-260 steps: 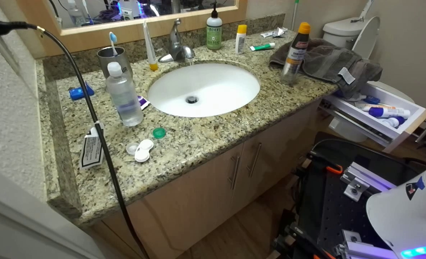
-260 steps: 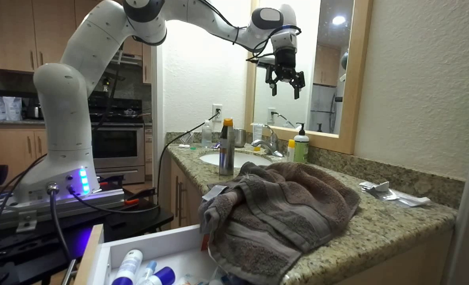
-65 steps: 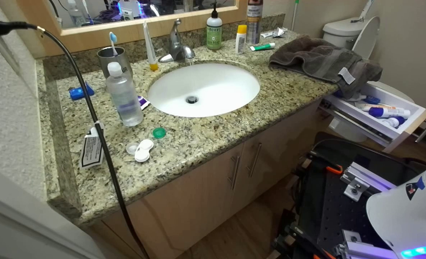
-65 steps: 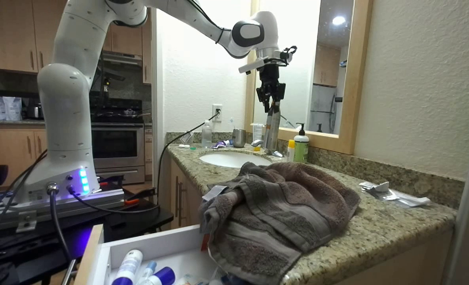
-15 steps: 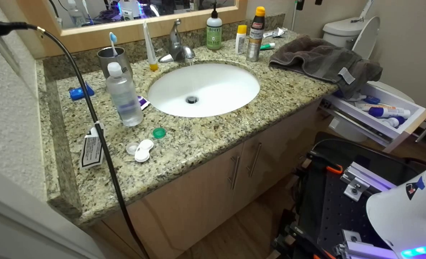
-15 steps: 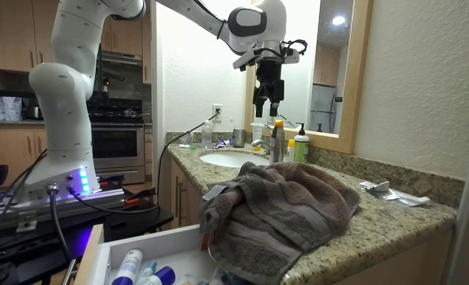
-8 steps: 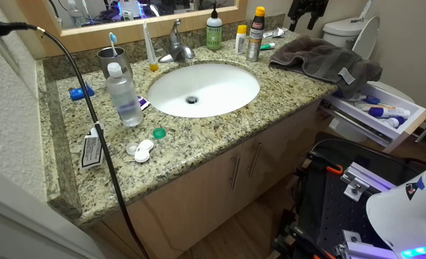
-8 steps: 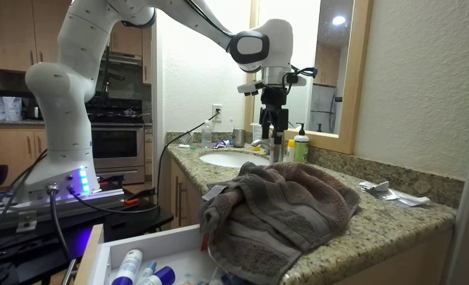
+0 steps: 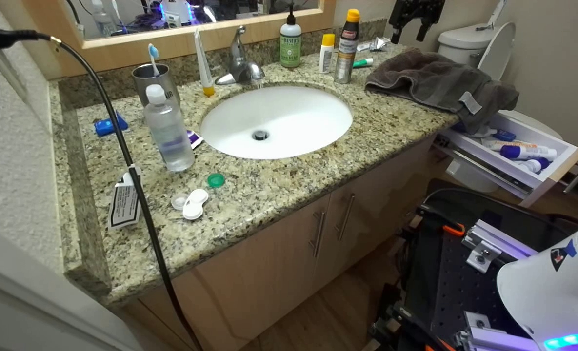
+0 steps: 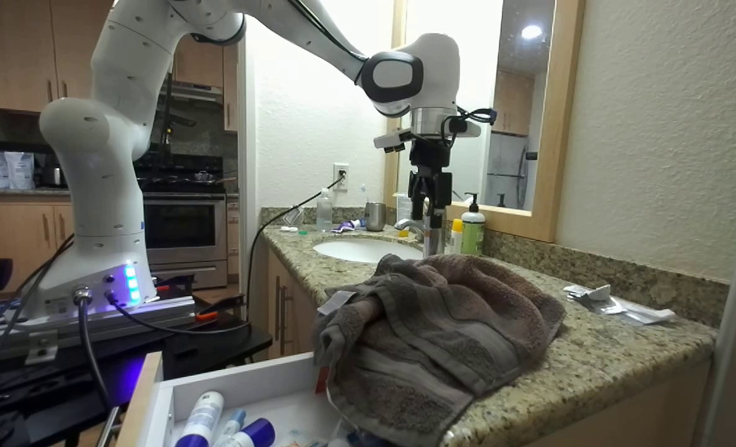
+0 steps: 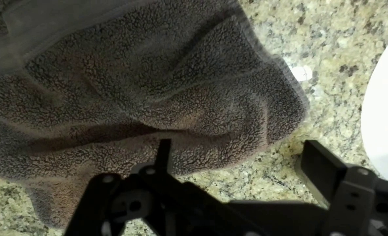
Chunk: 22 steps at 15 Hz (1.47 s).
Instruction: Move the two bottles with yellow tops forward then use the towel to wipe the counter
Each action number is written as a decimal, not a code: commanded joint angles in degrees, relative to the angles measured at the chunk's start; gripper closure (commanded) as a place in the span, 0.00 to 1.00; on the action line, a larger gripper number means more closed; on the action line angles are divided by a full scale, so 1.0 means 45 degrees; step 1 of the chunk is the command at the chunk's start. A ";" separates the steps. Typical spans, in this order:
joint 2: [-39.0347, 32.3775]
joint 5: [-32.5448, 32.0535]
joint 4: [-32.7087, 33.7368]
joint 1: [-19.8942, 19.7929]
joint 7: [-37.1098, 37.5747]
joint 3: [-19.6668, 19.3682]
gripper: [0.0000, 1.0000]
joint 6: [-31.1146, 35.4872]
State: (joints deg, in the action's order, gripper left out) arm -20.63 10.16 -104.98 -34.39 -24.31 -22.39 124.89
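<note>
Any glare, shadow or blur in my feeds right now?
Wrist view: end effector nearly black and slightly soft, dark shadow in a fold of the towel; in an exterior view, wall washed out up high, glare spot in the mirror.

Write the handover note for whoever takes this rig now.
The hand is open and empty, above the towel.
The dark bottle and white bottle, both yellow-capped, stand upright side by side between the soap bottle and the towel.
Towel: bunched on the counter, one end over the open drawer.
Done: dark bottle shifted away from the counter's front edge; white bottle looks unmoved.
Left: perhaps shift the white bottle, then grasp the towel and wipe.
</note>
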 commanded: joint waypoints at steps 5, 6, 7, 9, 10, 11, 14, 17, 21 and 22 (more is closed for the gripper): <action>-0.1954 -0.0744 0.1462 -0.0625 0.3138 -0.0285 0.00 0.0731; -0.2207 -0.0899 0.1649 -0.0663 0.3660 -0.0308 0.00 0.0506; -0.2415 -0.0957 0.1831 -0.0737 0.4032 -0.0236 0.00 0.0285; -0.2570 -0.0351 0.1932 -0.0963 0.4798 0.0097 0.00 0.0055; -0.2546 0.0005 0.1947 -0.1008 0.5300 0.0199 0.00 -0.0278; -0.2417 0.0634 0.1933 -0.1155 0.5489 0.0474 0.00 -0.0536; -0.2278 0.2036 0.2084 -0.1369 0.6323 0.0746 0.00 -0.0996; -0.2500 0.2625 0.2587 -0.1530 0.7196 0.0531 0.00 -0.0939; -0.2661 0.1967 0.3132 -0.1758 0.8398 0.0072 0.00 -0.1027; -0.2672 0.1791 0.3232 -0.1825 0.8536 0.0005 0.00 -0.1130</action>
State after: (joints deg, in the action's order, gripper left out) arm -31.75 20.00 -93.08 -41.24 11.36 -21.84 122.16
